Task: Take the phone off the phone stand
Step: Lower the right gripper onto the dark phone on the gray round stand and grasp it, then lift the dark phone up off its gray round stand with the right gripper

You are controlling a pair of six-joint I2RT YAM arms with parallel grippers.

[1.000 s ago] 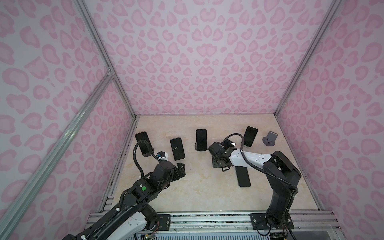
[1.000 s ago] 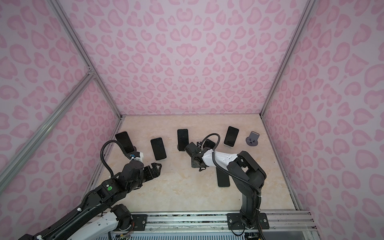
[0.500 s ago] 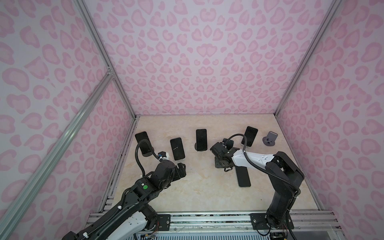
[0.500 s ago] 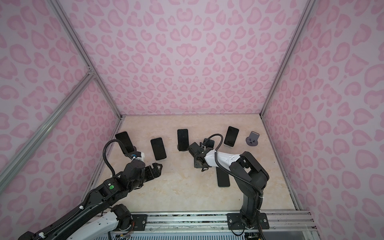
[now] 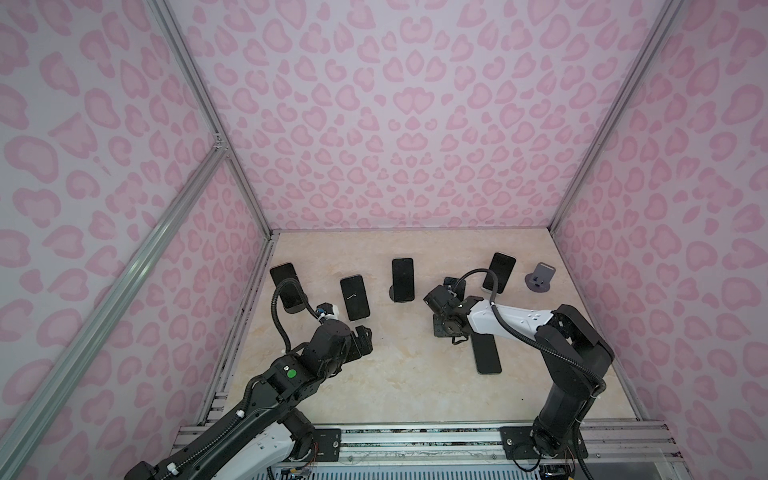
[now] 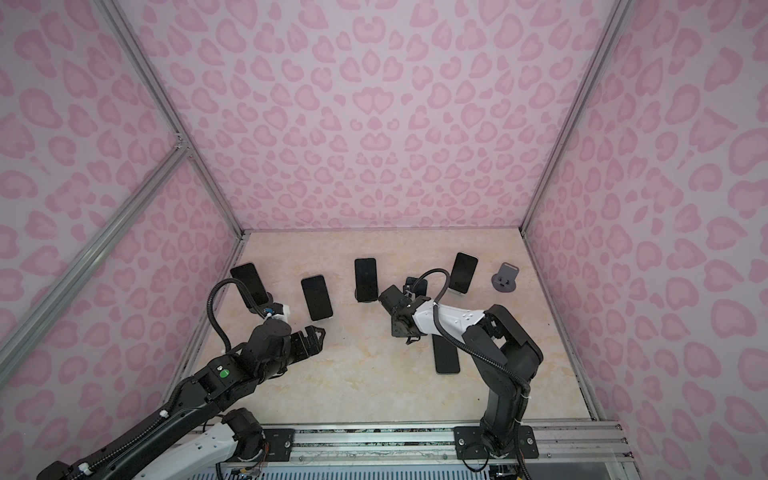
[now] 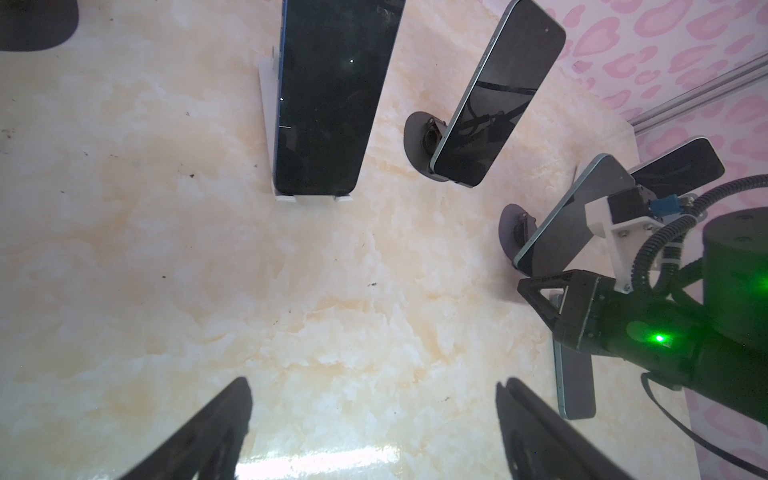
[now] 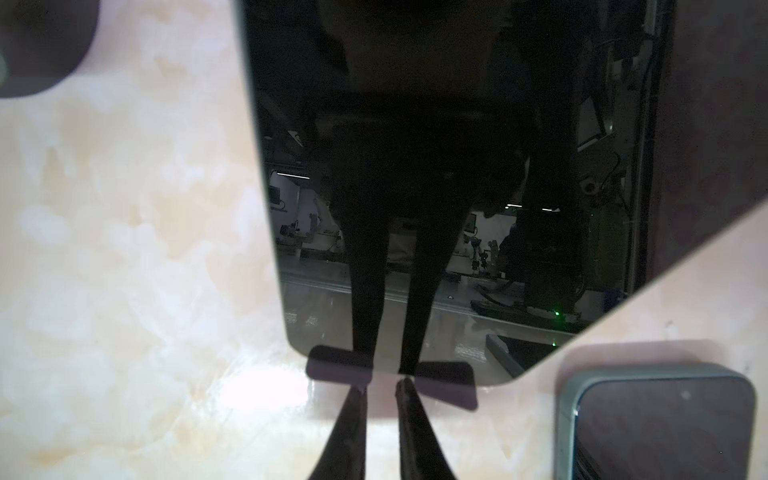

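Pink-patterned walls [image 5: 395,104] close three sides of the marble table [image 5: 415,395], and its front centre lies bare between the arms. The left gripper [image 7: 374,380] hangs there with its jaws wide, holding nothing. The right gripper [image 8: 380,384] is pinched narrow and empty. Its tips are at the foot of the phone [image 8: 457,166], which is propped on its phone stand [image 8: 338,365]. A flat phone [image 8: 665,424] lies just beside. Since a second ago the right arm has drifted slightly rightward.

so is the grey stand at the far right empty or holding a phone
Empty: the grey stand shows a bare cradle, no phone.

Six phones [image 5: 402,279] (one lying flat) and six stands [image 5: 540,279].
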